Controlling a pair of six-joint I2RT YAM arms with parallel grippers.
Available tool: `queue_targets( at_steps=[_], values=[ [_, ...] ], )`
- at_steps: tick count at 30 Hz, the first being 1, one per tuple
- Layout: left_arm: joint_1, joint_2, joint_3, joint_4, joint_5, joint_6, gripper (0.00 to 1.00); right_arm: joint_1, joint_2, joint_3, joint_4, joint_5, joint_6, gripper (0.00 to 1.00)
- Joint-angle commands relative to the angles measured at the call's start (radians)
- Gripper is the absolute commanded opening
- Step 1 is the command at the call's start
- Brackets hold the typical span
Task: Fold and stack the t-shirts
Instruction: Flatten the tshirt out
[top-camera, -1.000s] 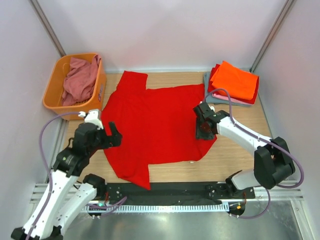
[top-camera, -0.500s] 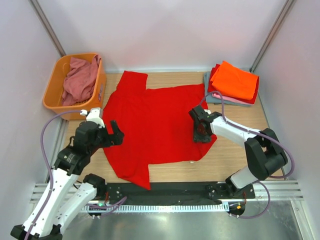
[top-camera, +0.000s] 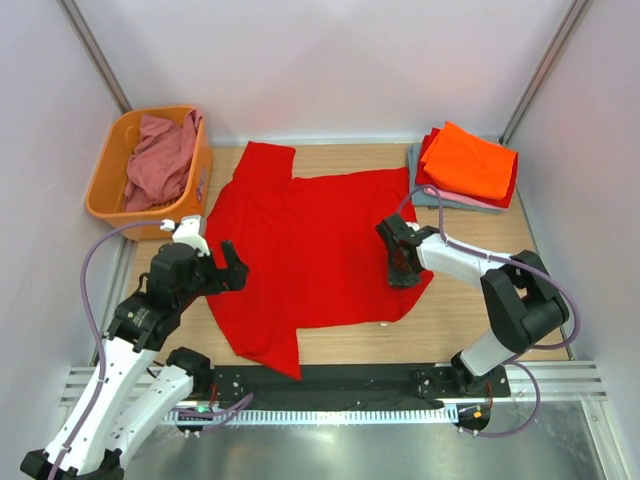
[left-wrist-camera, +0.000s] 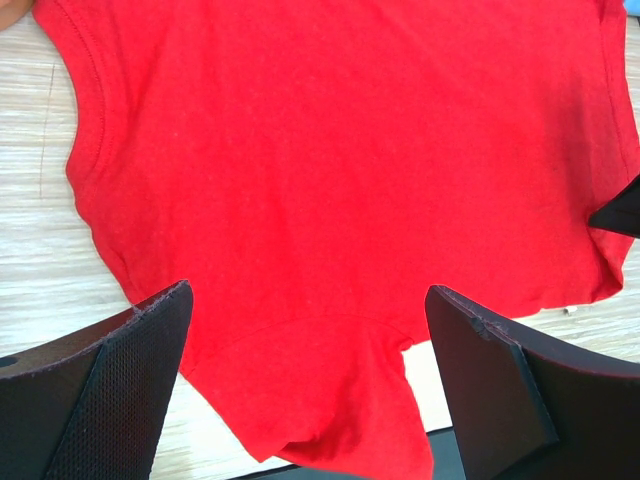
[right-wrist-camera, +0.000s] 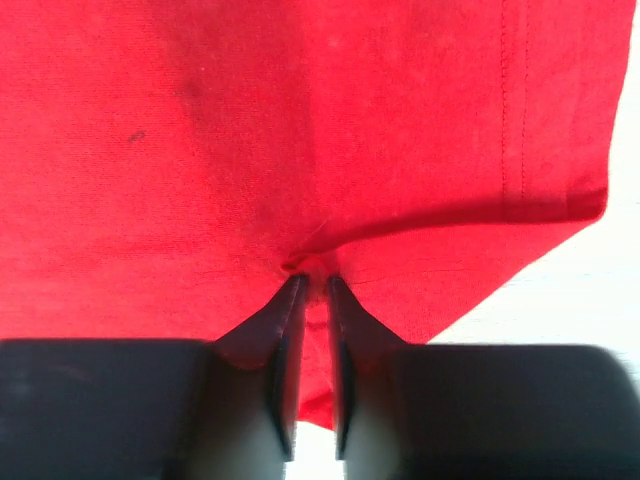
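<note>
A large bright red t-shirt (top-camera: 310, 245) lies spread flat in the middle of the table; it fills the left wrist view (left-wrist-camera: 330, 170) and the right wrist view (right-wrist-camera: 300, 130). My right gripper (top-camera: 397, 262) is closing on a pinch of the red cloth near the shirt's right hem (right-wrist-camera: 312, 285). My left gripper (top-camera: 228, 268) is open and empty, held above the shirt's left side, near its lower sleeve (left-wrist-camera: 320, 400). A folded stack with an orange t-shirt (top-camera: 478, 160) on top, red, pink and grey-blue beneath, sits at the back right. A dusty rose t-shirt (top-camera: 160, 155) lies crumpled in the basket.
An orange plastic basket (top-camera: 108, 180) stands at the back left. White walls enclose the table on three sides. A black rail (top-camera: 330, 382) runs along the near edge by the arm bases.
My right gripper has lowered onto the red shirt's right hem area, now closing on cloth. The left arm has barely moved.
</note>
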Motion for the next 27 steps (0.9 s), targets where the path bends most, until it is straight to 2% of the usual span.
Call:
queue_targets(
  at_steps=[1, 3, 5, 11, 18, 20, 23, 26, 27],
  values=[
    [-0.004, -0.002, 0.006, 0.033, 0.001, -0.008, 1.00, 0.005, -0.004, -0.007, 0.025, 0.018, 0.003, 0.19],
    [-0.007, -0.001, 0.006, 0.033, -0.002, -0.008, 1.00, 0.006, -0.013, -0.006, 0.016, 0.018, 0.002, 0.07],
    [-0.009, -0.004, 0.006, 0.033, -0.005, -0.008, 1.00, 0.006, -0.034, 0.000, 0.002, 0.029, 0.002, 0.01],
    [-0.015, -0.004, 0.006, 0.031, -0.008, -0.009, 1.00, 0.006, -0.160, -0.004, -0.073, 0.072, 0.044, 0.01],
    [-0.023, 0.001, 0.004, 0.033, 0.001, -0.008, 1.00, 0.002, -0.520, -0.115, -0.193, 0.166, 0.264, 0.01],
    [-0.026, 0.004, 0.004, 0.034, 0.007, -0.006, 1.00, 0.000, -0.649, -0.160, -0.230, 0.163, 0.343, 0.10],
    [-0.035, 0.011, 0.003, 0.037, 0.014, -0.006, 1.00, -0.001, -0.804, -0.216, -0.299, 0.161, 0.450, 0.60],
    [-0.046, 0.019, 0.003, 0.037, 0.014, -0.006, 1.00, -0.001, -0.948, -0.256, -0.349, 0.169, 0.520, 0.75],
    [-0.049, 0.027, 0.003, 0.037, 0.015, -0.006, 1.00, 0.002, -0.979, -0.262, -0.354, 0.170, 0.552, 0.76]
  ],
)
